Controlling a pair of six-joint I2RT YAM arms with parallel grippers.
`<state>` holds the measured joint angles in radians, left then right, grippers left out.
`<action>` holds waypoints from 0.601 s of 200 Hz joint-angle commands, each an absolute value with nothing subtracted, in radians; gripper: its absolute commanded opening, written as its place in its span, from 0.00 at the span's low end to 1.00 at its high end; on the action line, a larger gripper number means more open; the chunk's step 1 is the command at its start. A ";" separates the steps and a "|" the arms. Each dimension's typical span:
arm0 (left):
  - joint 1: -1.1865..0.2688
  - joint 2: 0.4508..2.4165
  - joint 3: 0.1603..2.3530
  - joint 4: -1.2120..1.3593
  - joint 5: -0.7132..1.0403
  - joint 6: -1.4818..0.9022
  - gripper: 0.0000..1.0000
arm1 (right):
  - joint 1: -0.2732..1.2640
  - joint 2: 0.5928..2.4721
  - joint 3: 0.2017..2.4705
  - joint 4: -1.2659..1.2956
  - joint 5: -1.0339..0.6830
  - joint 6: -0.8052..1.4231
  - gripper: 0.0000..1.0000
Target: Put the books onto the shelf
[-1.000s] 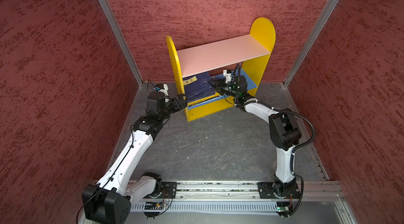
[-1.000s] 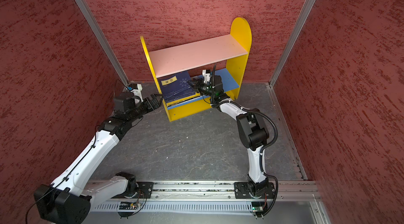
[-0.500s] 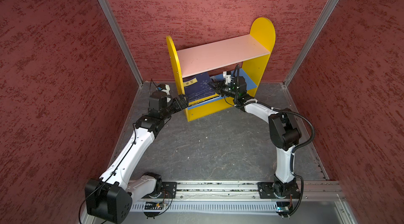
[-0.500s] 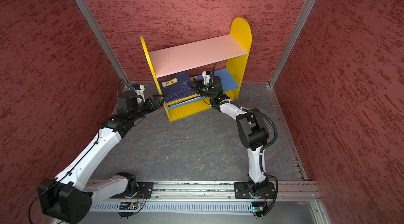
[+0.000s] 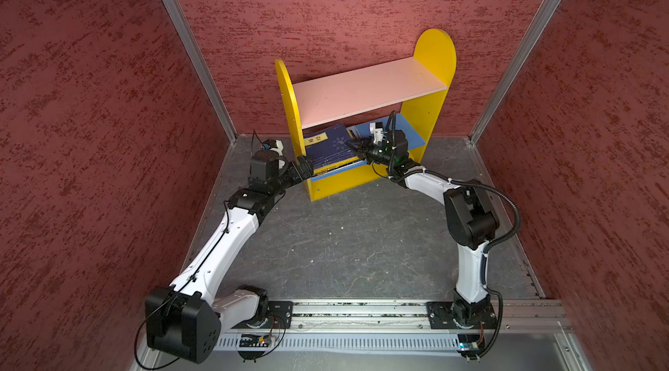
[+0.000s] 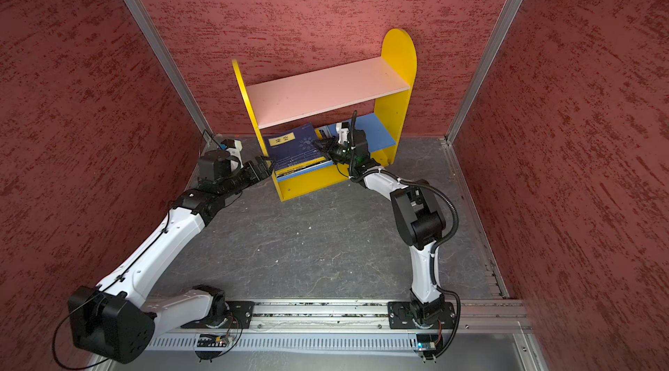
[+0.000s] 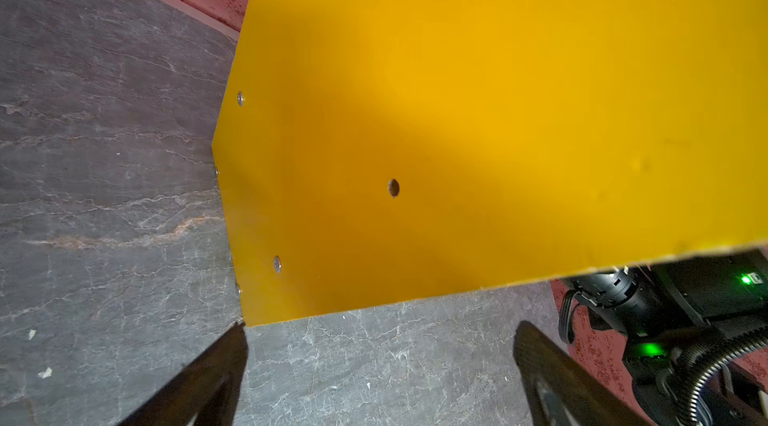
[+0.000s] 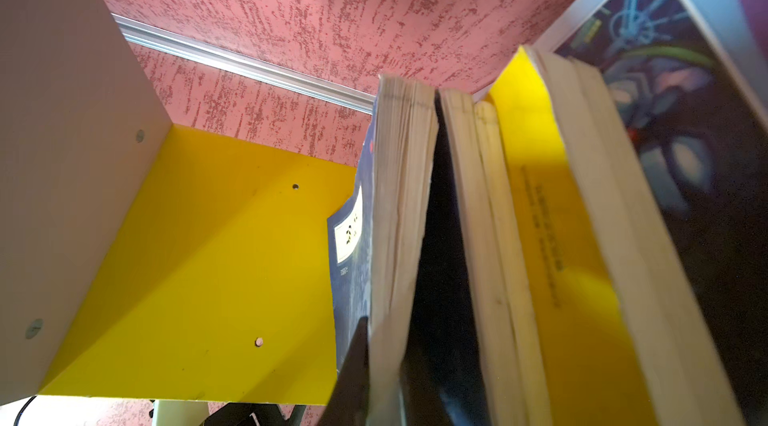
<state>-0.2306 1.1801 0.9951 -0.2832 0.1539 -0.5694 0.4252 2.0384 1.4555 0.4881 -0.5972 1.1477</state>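
The shelf [image 5: 434, 58] [image 6: 398, 58] stands on the grey counter [image 5: 344, 242] [image 6: 307, 242] just above the middle of both top views. It is close to the red back wall and set at a slight angle. The books [image 5: 331, 154] [image 6: 295, 152] are on its blue lower board [image 5: 411, 135] [image 6: 378, 132], under the pink upper board [image 5: 365, 94]. They form a tilted pile at the board's left end, next to the left side panel [image 5: 289, 105]. A navy book [image 5: 333, 143] [image 6: 297, 143] lies uppermost, its yellow label toward the upper left.

The right arm [image 5: 427, 181] [image 6: 380, 181] comes up from the lower right of both top views and reaches into the lower tier. The right jaws are clamped on the navy book's right edge. In the right wrist view, one of its dark fingers [image 8: 353, 361] presses the navy cover [image 8: 351, 278] and the other sits on the far side of that book's page block. The page edges of the other books stand beside it, along with a black cover, a yellow cover [image 8: 540, 216] and a blue swirl cover with a white border [image 8: 665, 112].

The left arm [image 5: 231, 235] [image 6: 173, 228] rises from the lower left. The left jaws are outside the shelf, at the outer face of the left side panel [image 7: 457, 112], near its front edge and well above the counter. In the left wrist view its fingers [image 7: 199, 378] stand wide apart with only counter between them. One tip only lines up with the panel's bottom corner in that view, and I cannot tell whether it touches the panel.
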 commanded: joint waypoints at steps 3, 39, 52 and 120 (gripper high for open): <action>-0.232 1.210 1.023 -0.233 0.124 -0.581 0.99 | 0.436 2.000 1.453 0.522 -0.614 1.133 0.04; -0.259 1.266 1.048 -0.220 0.063 -0.589 0.99 | 0.435 2.004 1.472 0.474 -0.611 1.098 0.05; -0.276 1.292 1.066 -0.233 0.031 -0.589 0.99 | 0.435 2.002 1.474 0.463 -0.608 1.091 0.05; -0.358 1.437 1.118 -0.309 -0.200 -0.720 0.99 | 0.435 2.006 1.489 0.410 -0.601 1.055 0.05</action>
<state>-0.3378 1.3930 1.0901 -0.2714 -0.0883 -0.6594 0.4252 2.0365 1.4582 0.4496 -0.5961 1.1084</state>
